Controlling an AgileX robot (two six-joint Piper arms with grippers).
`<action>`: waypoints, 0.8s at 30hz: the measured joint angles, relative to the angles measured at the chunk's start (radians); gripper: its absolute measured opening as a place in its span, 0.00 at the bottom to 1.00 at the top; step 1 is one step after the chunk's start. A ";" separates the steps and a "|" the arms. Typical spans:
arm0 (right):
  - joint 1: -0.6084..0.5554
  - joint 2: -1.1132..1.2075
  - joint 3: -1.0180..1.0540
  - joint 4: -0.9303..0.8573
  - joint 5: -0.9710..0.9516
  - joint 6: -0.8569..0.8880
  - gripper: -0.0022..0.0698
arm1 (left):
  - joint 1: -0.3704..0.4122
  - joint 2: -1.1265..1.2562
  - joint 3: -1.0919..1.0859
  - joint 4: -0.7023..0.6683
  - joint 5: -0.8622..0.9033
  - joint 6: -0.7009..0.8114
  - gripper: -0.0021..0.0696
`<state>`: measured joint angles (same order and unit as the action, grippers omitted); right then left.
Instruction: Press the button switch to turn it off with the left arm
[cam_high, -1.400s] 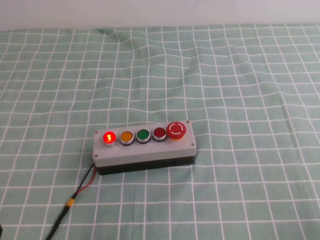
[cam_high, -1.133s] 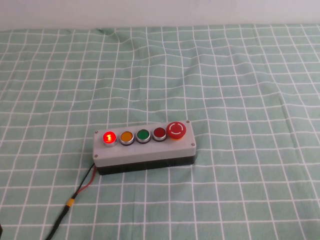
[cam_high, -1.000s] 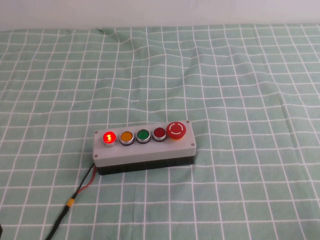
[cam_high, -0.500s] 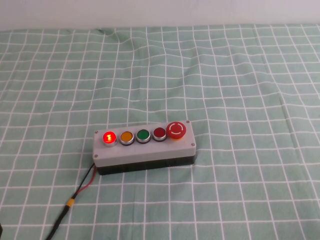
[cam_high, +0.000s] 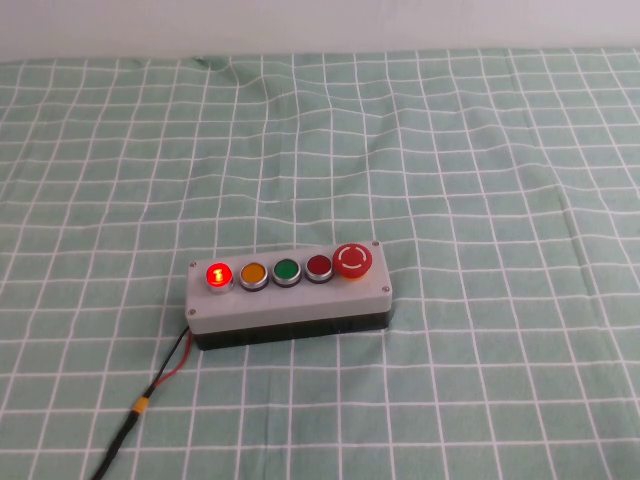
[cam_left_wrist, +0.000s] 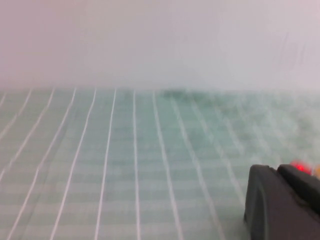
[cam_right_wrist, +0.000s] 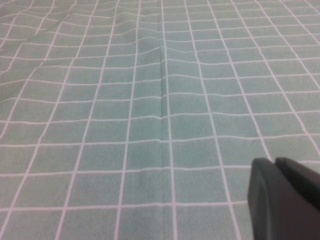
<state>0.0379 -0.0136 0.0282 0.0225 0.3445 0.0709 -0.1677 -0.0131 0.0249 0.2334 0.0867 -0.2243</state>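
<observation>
The grey control box (cam_high: 288, 296) sits on the green checked cloth (cam_high: 480, 150), and the button switch (cam_high: 218, 275) is on the box's top face at the end farthest from the big red mushroom button (cam_high: 352, 260). It glows bright red! Between those two run an amber button (cam_high: 252, 273), a green button (cam_high: 286, 270) and a darker red flat button (cam_high: 319, 266). A red and black cable (cam_high: 150, 390) trails off the box's switch end, toward the robot.

Neither arm reaches the box in the high view. In the left wrist view the left gripper (cam_left_wrist: 282, 202) shows as dark finger tips well above the cloth, the switch's red glow (cam_left_wrist: 300, 167) just past them. They look pressed together. The right gripper (cam_right_wrist: 282, 197) hangs over bare cloth away from the box, its fingers likewise drawn close.
</observation>
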 joint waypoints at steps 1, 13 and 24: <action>0.000 0.000 0.000 0.000 0.000 0.000 0.01 | 0.000 0.000 0.000 0.001 -0.041 0.000 0.03; 0.000 0.000 0.000 0.000 0.000 0.000 0.01 | 0.000 0.000 0.000 0.007 -0.219 -0.002 0.03; 0.000 0.000 0.000 0.000 0.000 0.000 0.01 | 0.000 0.000 0.001 0.006 -0.567 -0.047 0.03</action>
<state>0.0379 -0.0136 0.0282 0.0225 0.3445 0.0709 -0.1677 -0.0131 0.0263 0.2390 -0.4804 -0.2714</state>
